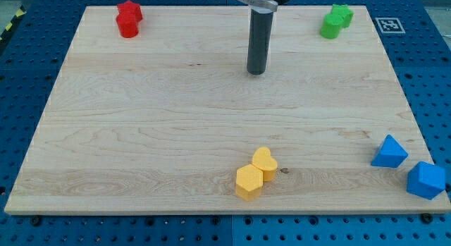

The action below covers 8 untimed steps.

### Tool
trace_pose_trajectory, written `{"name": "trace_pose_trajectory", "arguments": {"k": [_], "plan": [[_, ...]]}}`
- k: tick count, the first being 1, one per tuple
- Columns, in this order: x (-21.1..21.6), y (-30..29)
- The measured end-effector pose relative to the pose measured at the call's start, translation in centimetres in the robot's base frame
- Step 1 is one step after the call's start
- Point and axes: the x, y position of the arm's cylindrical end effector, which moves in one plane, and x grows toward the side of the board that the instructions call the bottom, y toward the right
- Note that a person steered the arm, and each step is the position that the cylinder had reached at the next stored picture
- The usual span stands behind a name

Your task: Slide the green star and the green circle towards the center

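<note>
Hovering over the far-middle of the pale wooden board (141, 133), my tip (256, 72) at the end of the straight dark rod sits on bare wood, touching no block. No fingers on this rig, just the rod, so nothing opens, closes or grips.

Green star block (342, 15) and green round cylinder block (329, 27) sit at the far right corner, touching each other, star just behind the circle. Both well apart from my tip, off to its right and slightly farther back.

Red star block (130, 10) and red round cylinder block (127, 27) pair up at the far left corner, touching.

Yellow heart block (264, 162) and yellow hexagon block (249, 182) touch at the near edge, about centre, hexagon nearer.

Blue triangular block (389, 151) sits near the right edge; a second blue block (425, 180), shape unclear, overhangs the near right corner. Black-and-white marker tag (388, 25) lies off the board, far right.
</note>
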Motion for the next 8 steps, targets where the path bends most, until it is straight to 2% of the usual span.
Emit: {"name": "trace_pose_trajectory", "arguments": {"k": [3,5,8], "plan": [[-3.9,0.0],[-8.9,0.0],[-9.8,0.0]]}}
